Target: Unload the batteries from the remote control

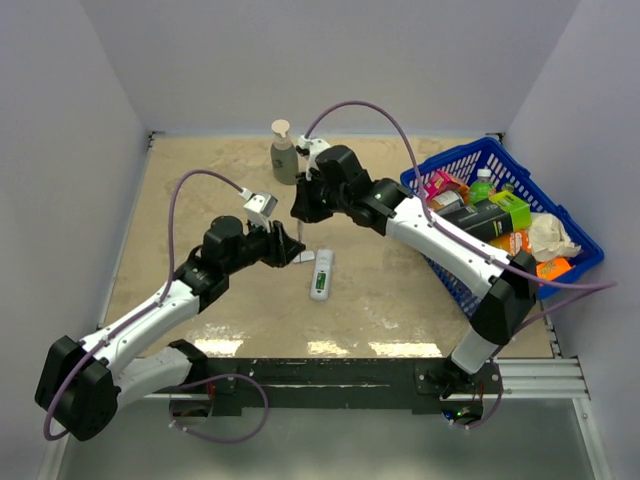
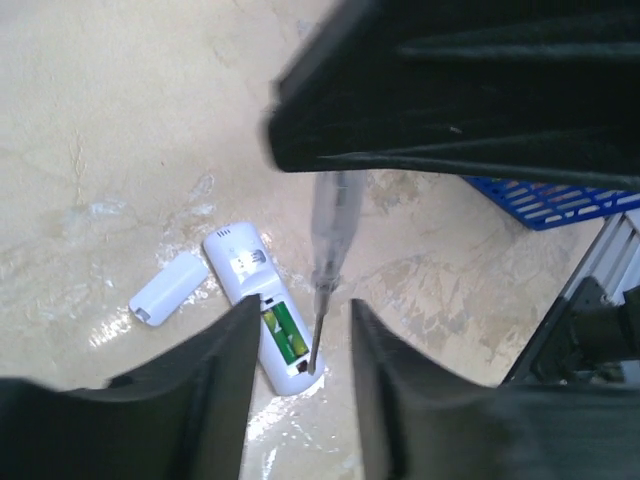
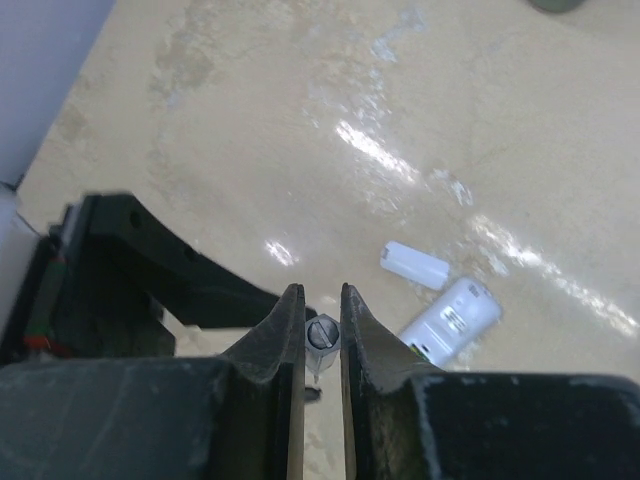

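The remote control [image 1: 321,275] lies back up mid-table, its recess open, with two green batteries [image 1: 320,283] in it. In the left wrist view the remote [image 2: 245,275] shows the batteries [image 2: 283,333] side by side. My right gripper [image 1: 300,212] is shut on a thin grey stick [image 1: 300,232] held upright; the stick [image 2: 328,250] has its tip in the air by my left gripper's fingers. In the right wrist view my right gripper [image 3: 322,310] clamps the stick's top [image 3: 322,333]. My left gripper [image 2: 300,345] is open, its jaws either side of the stick, above the remote.
The white cover piece [image 2: 168,288] lies on the table just beside the remote. A blue basket [image 1: 560,215] full of packages stands at the right. A soap bottle [image 1: 284,155] stands at the back.
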Controlling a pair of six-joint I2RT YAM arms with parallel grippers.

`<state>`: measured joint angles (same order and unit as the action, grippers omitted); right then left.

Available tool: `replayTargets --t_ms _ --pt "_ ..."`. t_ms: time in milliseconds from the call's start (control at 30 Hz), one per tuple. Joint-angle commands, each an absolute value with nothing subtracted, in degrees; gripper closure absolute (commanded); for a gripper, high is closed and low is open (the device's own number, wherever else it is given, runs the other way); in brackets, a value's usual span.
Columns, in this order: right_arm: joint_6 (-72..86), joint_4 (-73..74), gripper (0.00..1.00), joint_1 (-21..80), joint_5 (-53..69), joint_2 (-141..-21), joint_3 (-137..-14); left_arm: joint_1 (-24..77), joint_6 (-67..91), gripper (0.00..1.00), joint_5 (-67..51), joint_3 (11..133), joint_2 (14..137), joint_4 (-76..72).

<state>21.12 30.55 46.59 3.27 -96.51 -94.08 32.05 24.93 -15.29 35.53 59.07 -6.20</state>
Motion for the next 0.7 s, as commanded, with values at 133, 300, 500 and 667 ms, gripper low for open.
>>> replayTargets --t_ms 133,300,500,667 --pt "17.0 8.6 1.00 46.5 -10.6 -77.5 -68.8 32.3 30.0 0.35 -11.3 36.8 58.2 -5.8" --pt "20.7 -5.3 1.00 46.5 -19.1 -67.4 -55.3 32.2 32.5 0.28 -11.4 35.8 58.1 -6.9" --pt "26.0 -14.1 1.00 46.5 -24.7 -62.6 -44.0 32.3 34.5 0.22 -10.2 34.4 59.8 -6.5" --pt "29.3 -20.8 1.00 46.5 -23.9 -61.7 -37.3 32.3 37.1 0.21 -11.6 32.2 61.2 -9.7"
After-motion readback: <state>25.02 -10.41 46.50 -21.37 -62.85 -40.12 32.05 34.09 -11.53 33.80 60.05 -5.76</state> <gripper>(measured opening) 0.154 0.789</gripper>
